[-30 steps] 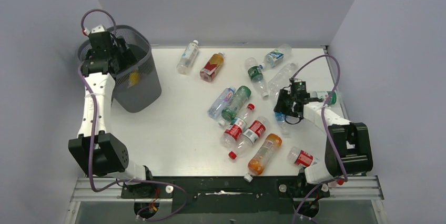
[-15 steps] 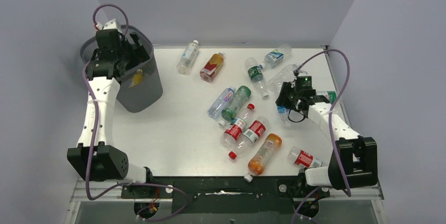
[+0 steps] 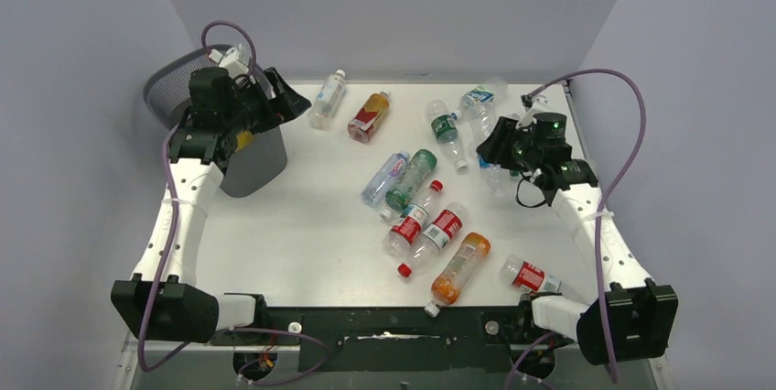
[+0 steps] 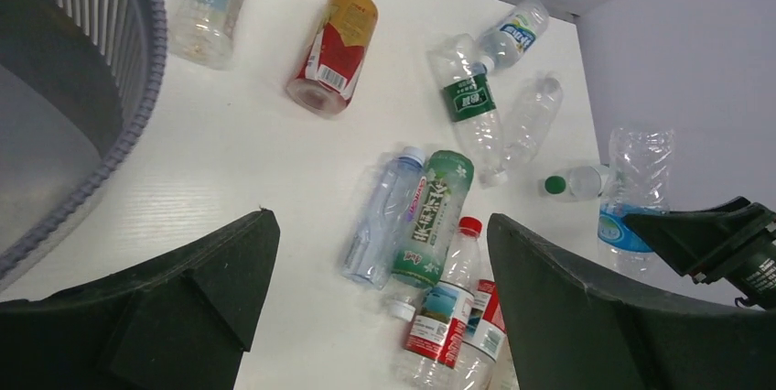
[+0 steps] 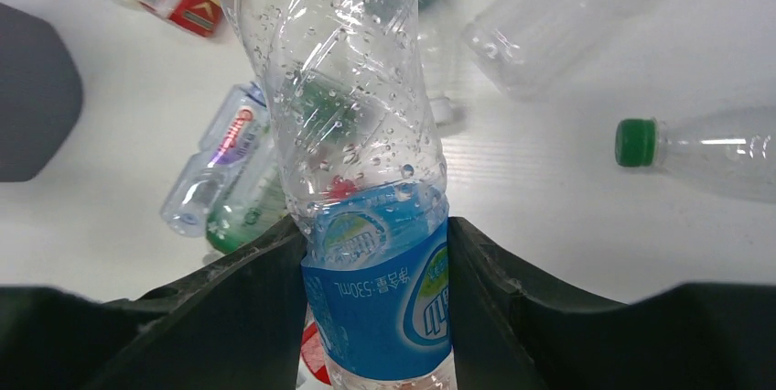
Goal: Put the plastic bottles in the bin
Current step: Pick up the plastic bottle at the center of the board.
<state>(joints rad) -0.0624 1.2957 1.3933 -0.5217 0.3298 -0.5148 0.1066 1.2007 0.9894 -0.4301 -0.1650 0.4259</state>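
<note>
The dark grey mesh bin (image 3: 170, 88) stands at the far left; a yellow bottle (image 3: 242, 140) shows through its mesh. My left gripper (image 3: 285, 97) is open and empty, just right of the bin's rim (image 4: 146, 70), high over the table (image 4: 377, 221). My right gripper (image 3: 495, 146) is shut on a clear bottle with a blue label (image 5: 380, 298) and holds it off the table at the right; that bottle also shows in the left wrist view (image 4: 631, 190). Several plastic bottles lie on the table: an amber one (image 3: 370, 116), a green one (image 3: 411, 178), an orange one (image 3: 460, 267).
A clear bottle (image 3: 327, 99) lies near the bin at the back. Two red-labelled clear bottles (image 3: 437, 232) lie mid-table beside a pale blue one (image 3: 385, 178). A green-capped clear bottle (image 5: 709, 163) lies by the right wall. Walls close in left, back and right.
My left gripper swung from over the bin to the right of its rim. My right gripper rose and moved back with the blue-labelled bottle lifted from the table.
</note>
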